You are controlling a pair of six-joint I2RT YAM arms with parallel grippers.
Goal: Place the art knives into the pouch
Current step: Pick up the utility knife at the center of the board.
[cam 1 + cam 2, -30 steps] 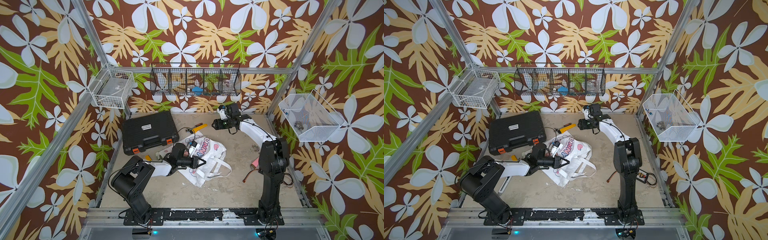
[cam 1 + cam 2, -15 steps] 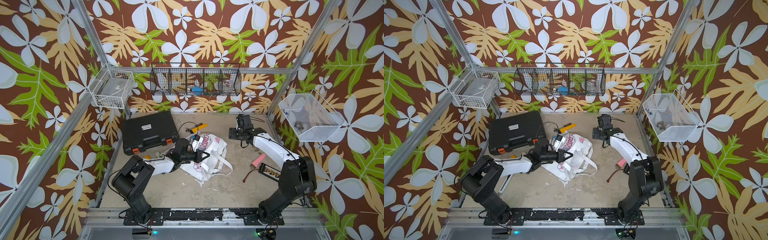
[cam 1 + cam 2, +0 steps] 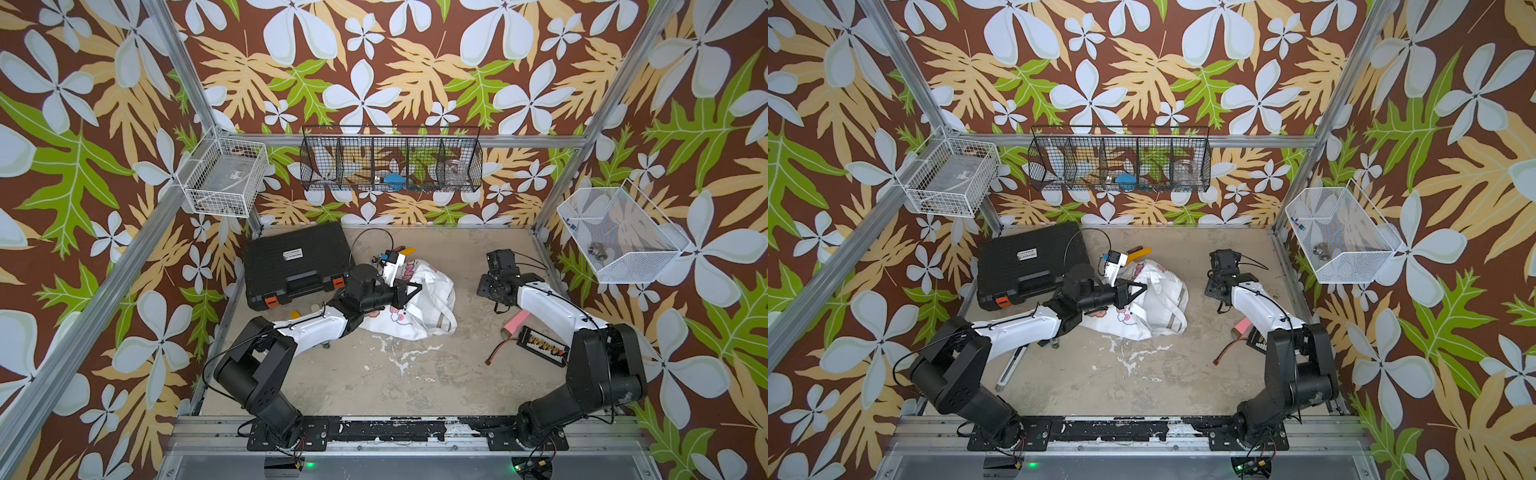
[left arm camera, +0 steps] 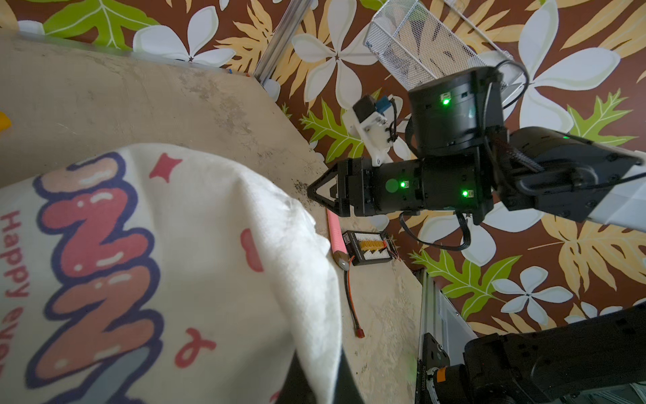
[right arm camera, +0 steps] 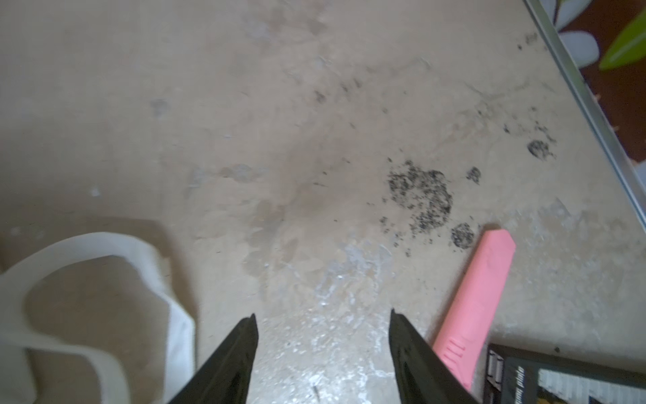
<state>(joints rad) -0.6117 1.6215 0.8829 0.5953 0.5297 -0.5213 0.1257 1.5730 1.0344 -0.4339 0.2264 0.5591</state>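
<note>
Art knife, where?
Lower right in a top view, lying on the table, ungrasped.
Right gripper?
Near it, jaws apart, empty. Farther, centre: left gripper clenched on the pouch cloth. Pick-up and insertion remain.

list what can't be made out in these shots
- Knife: right wrist view, one end behind a right jaw; blade out or in, untellable.
- Pouch inside: both top views, folded cloth hides it.
- Left jaws: left wrist view, pouch cloth mostly covers them.
- Board print: right wrist view, blurred, cut by the edge.
</note>
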